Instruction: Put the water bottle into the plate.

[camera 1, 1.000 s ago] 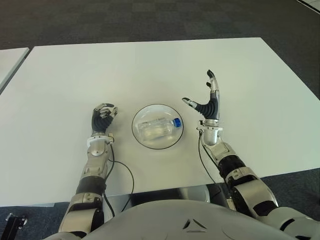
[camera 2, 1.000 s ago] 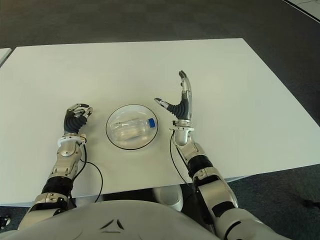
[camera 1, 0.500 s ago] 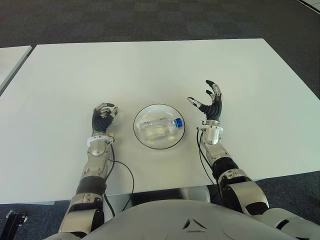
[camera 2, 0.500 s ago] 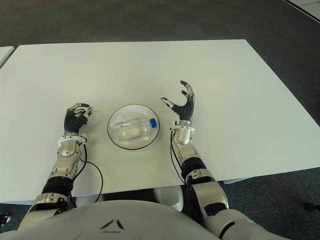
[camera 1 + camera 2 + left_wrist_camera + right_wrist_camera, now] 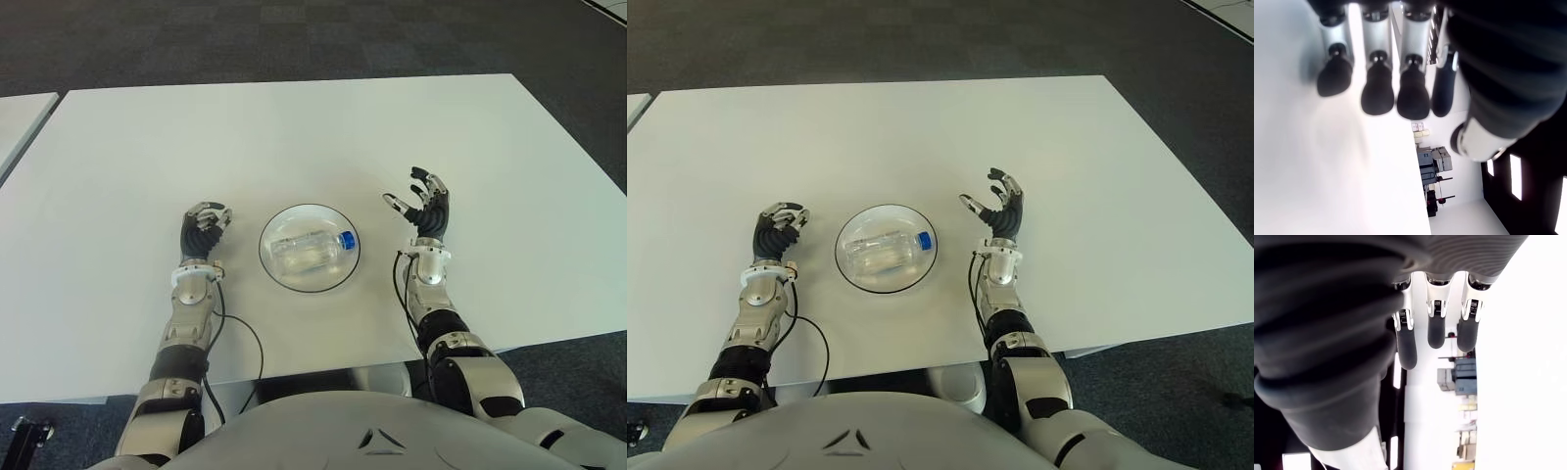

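Water bottle point(image 5: 312, 250) lies on its side in the plate point(image 5: 277, 273), cap toward the empty, loosely spread right hand point(image 5: 425, 210); left hand point(image 5: 203, 230) curled, empty.

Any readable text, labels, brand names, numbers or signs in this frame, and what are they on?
None can be read.
Water bottle, lying in the plate: clear with a blue cap, no label legible.
Table: plain white, no markings.
Left robot hand and right robot hand: no lettering visible.
Robot's chest: a small triangular emblem, no words.
Wrist views: distant room background, too blurred to read.
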Robot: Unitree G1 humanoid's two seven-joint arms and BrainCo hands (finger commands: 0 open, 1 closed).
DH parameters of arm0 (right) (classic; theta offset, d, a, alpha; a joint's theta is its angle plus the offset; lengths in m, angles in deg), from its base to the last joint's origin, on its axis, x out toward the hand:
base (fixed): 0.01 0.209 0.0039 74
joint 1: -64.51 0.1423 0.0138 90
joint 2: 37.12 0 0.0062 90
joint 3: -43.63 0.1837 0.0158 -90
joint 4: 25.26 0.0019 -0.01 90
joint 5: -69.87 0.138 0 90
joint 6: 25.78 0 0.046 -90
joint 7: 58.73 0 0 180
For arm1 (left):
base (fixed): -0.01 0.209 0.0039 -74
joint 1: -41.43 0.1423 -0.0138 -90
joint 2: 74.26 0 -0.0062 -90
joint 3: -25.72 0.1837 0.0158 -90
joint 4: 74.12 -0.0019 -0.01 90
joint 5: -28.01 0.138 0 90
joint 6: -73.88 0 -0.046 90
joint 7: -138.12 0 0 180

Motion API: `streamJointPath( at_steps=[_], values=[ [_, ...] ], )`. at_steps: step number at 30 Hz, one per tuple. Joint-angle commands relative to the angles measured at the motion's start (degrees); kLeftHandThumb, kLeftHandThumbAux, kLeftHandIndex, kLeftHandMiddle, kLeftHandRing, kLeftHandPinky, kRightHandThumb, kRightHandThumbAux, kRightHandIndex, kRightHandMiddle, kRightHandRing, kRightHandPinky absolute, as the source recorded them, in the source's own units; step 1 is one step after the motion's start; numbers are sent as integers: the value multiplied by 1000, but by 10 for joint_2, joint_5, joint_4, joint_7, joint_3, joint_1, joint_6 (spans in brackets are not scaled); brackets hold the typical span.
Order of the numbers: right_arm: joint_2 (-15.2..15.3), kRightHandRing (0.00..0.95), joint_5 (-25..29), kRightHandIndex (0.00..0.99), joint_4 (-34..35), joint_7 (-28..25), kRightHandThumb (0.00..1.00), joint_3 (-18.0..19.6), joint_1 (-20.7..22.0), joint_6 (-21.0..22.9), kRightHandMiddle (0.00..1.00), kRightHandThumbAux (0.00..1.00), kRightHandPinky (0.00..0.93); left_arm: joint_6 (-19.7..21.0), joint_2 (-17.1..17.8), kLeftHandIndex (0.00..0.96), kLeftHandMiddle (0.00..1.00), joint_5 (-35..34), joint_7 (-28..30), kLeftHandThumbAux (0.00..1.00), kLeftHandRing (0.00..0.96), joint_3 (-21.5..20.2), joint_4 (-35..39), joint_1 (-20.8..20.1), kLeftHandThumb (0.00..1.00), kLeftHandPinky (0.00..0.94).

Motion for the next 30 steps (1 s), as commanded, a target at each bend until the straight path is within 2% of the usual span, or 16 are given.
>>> streamJointPath(
  at_steps=[1,7,8,9,11,14,20,30],
  values=[
    [-9,458,12,444,-19,-9,1,18,6,-10,460,971,492,9,-1,439,767,-2,8,717,755,1,-2,7,708,764],
    [-14,510,9,537,-26,-7,5,30,8,-12,521,991,527,6,0,439,771,-3,9,717,759,0,-8,5,708,770],
    [-16,515,8,500,-29,-4,252,32,9,-10,528,898,530,6,-1,439,773,-3,9,717,761,0,-9,5,708,771],
    [-17,523,7,476,-31,-2,413,33,10,-9,534,837,535,6,-1,439,775,-4,10,717,762,0,-9,5,708,771],
    [-21,530,6,455,-37,4,553,36,13,-7,540,785,539,6,-1,439,776,-4,10,716,763,0,-10,5,708,772],
    [-26,544,5,441,-52,12,654,41,18,-2,550,747,546,4,-2,439,777,-4,9,716,764,0,-15,3,708,772],
    [-28,561,5,435,-88,22,702,51,29,-2,561,729,552,-1,-2,439,777,-2,6,717,764,0,-24,1,708,771],
    [-26,568,-2,434,-101,30,708,53,34,5,564,728,550,-18,-1,440,777,2,1,717,764,-1,-40,-1,707,773]
  ],
)
